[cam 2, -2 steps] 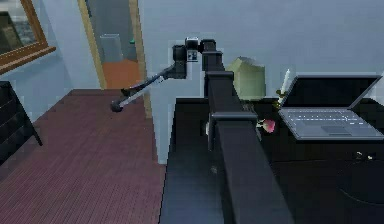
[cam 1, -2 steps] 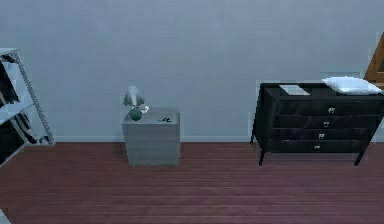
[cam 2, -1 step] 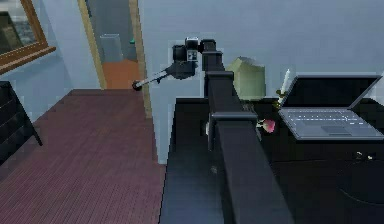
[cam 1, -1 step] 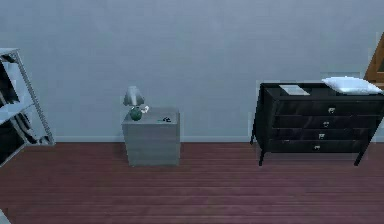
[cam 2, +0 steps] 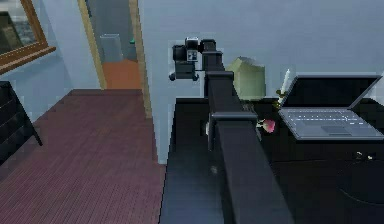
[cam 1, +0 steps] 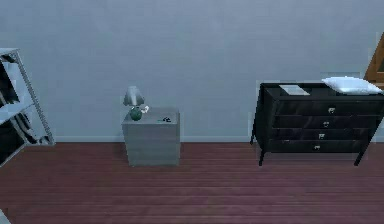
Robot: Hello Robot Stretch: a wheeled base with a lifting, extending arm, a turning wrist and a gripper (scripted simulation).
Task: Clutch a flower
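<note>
1. Blue-grey wall stands behind the pincer (cam 2: 178, 66). Lower in the arm side view, a dark surface (cam 2: 190, 170) stands on a red-brown wooden floor (cam 2: 90, 150).
2. You see the pincer at the far end of the arm (cam 2: 235, 150). Only bare wall is behind its fingers, so it holds nothing. How the fingers stand, you cannot tell from the pictures.
3. The flower (cam 2: 267, 126), a small pink blob, lies on the surface. It is to the right of the pincer and lower, close beside the arm, and nearer to the robot's body than the pincer is.
4. Further right of the pincer stand a lamp (cam 2: 250, 78) with a pale green shade and a laptop (cam 2: 330, 112). To the left of the pincer is a doorway (cam 2: 115, 50).
5. In my judgement the approach is mostly done, but the grasp is not begun. The pincer seems to reach beyond the flower. You probably must draw the arm in, line the pincer up with the flower and lower it. Then you take the flower and lift it clear of the surface.
</note>
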